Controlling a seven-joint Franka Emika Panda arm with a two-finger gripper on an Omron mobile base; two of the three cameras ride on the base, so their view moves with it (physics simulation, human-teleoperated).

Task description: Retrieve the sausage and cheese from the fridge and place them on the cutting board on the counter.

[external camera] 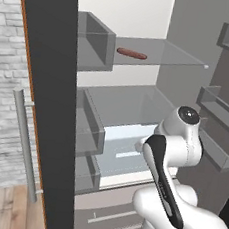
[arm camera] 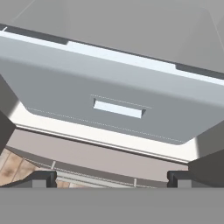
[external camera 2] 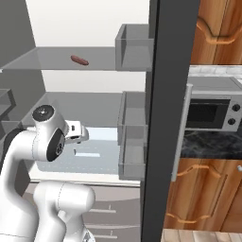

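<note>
While the fridge (external camera: 147, 19) is standing open, the sausage (external camera: 132, 53) is lying untouched on its upper shelf (external camera: 163, 54); end effector (arm camera: 112, 179) is hovering spread, empty, lower down. Both retrievals remaining.

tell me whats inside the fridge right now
On the upper shelf of the open fridge lies the sausage, alone. The door bins look bare. The arm covers part of the lower shelves; no cheese is visible.

No readable text, no labels, no brands, no numbers, no signs
</note>
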